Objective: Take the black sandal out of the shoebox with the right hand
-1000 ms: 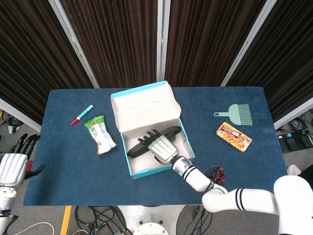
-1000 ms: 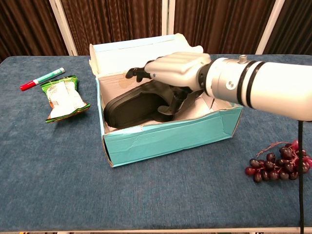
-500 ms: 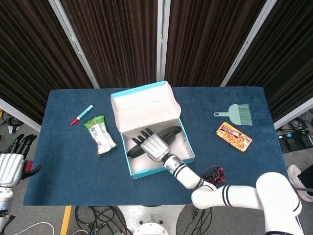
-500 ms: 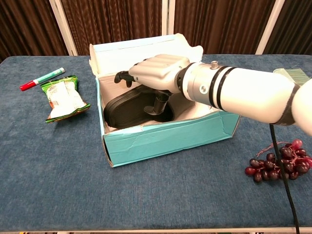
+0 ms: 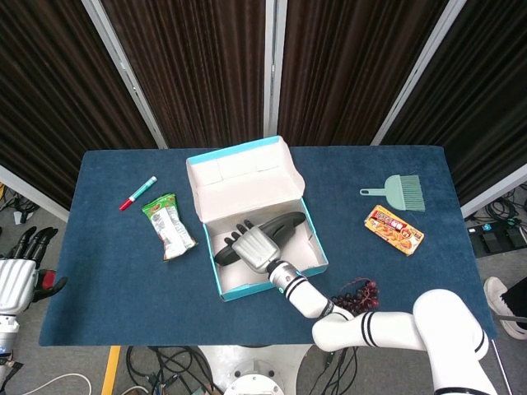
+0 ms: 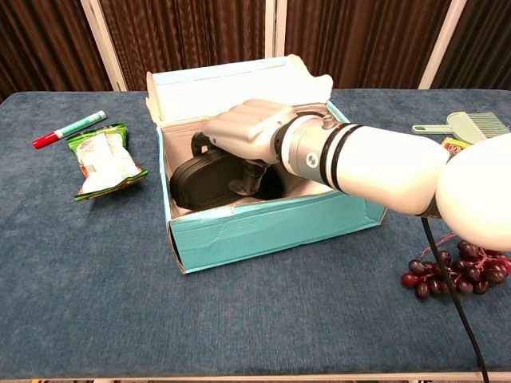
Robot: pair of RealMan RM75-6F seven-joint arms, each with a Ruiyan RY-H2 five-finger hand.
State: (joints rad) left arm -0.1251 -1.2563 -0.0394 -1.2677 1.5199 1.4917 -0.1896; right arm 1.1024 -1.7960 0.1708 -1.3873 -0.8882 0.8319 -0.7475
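Observation:
The black sandal lies lengthwise inside the open teal shoebox at the middle of the table. My right hand is down in the box over the sandal's left half. In the chest view this right hand has its fingers curled over the far edge of the sandal and its thumb on the near side, gripping it. The sandal rests on the floor of the shoebox. My left hand hangs off the table's left edge, holding nothing, fingers apart.
A red-and-green marker and a green snack bag lie left of the box. On the right are a green brush and an orange packet. Dark grapes sit near the front edge, beside my right forearm.
My right hand has slid left along the sandal and its fingers have curled down around it. The sandal and box have stayed put. The left hand has drifted slightly left.

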